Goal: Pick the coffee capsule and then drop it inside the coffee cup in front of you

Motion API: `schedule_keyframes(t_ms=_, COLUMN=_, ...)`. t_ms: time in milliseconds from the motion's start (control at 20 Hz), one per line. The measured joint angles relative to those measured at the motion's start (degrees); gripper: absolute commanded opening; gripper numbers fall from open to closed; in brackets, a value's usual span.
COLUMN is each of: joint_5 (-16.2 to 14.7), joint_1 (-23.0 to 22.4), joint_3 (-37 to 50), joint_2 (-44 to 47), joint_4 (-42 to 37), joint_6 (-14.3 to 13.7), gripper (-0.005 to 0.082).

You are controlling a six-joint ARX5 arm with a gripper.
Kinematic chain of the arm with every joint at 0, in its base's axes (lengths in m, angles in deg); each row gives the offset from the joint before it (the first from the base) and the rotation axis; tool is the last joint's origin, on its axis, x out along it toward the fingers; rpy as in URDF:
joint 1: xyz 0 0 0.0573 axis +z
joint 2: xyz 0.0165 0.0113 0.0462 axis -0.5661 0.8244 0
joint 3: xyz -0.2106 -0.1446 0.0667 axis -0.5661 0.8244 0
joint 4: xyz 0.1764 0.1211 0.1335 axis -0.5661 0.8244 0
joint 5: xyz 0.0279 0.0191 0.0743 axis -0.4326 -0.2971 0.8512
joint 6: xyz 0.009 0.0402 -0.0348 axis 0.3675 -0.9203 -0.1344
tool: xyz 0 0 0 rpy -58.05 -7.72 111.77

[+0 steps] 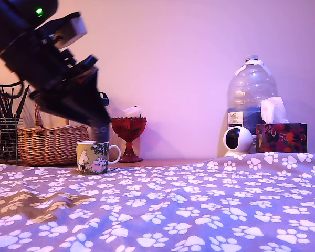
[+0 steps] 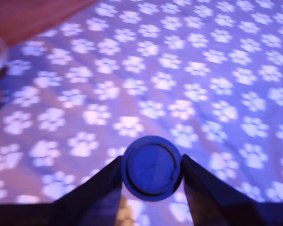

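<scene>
Paw-print cloth (image 1: 199, 210) up front; gripper (image 2: 152, 175) pinching the coffee capsule (image 2: 151, 168), hovering in front of the coffee cup (image 1: 92, 157) nr the cloth's far edge. Centre over the rim, then let go — off-centre & it'll likely clip the lip.

A plain wall (image 1: 189, 58) glows pink-violet behind my paw-print cloth (image 1: 199, 205), which covers the surface. Along the wall stand a wicker basket (image 1: 47, 144), a red goblet (image 1: 128, 134), a water bottle (image 1: 250, 92) and a tissue box (image 1: 281, 137).

Arm (image 1: 47, 63): black, blocky segmented housing, one small green indicator light lit near its upper end. Gripper (image 2: 152, 188): two dark, wedge-shaped fingers (image 2: 212, 197).
</scene>
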Motion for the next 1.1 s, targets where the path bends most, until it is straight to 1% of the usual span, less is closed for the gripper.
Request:
schedule_keyframes(t_ms=200, joint_5=-2.1, joint_1=4.8, joint_3=0.0, joint_2=0.0, joint_4=-2.9, joint_6=-0.1, gripper=0.0304)
schedule_keyframes(t_ms=350, joint_5=-2.2, joint_1=9.0, joint_3=0.0, joint_2=0.0, joint_4=-5.0, joint_6=-0.6, gripper=0.0304)
schedule_keyframes(t_ms=450, joint_5=-3.0, joint_1=12.2, joint_3=0.0, joint_2=0.0, joint_4=-6.6, joint_6=-0.7, gripper=0.0304)
schedule_keyframes(t_ms=600, joint_5=-3.8, joint_1=15.5, joint_3=0.1, joint_2=0.0, joint_4=-9.8, joint_6=-0.7, gripper=0.0304)
schedule_keyframes(t_ms=800, joint_5=-4.3, joint_1=15.4, joint_3=0.1, joint_2=0.0, joint_4=-11.8, joint_6=-1.3, gripper=0.0304)
schedule_keyframes(t_ms=1100, joint_5=-4.6, joint_1=15.2, joint_3=0.1, joint_2=0.0, joint_4=-12.0, joint_6=-1.5, gripper=0.0304)
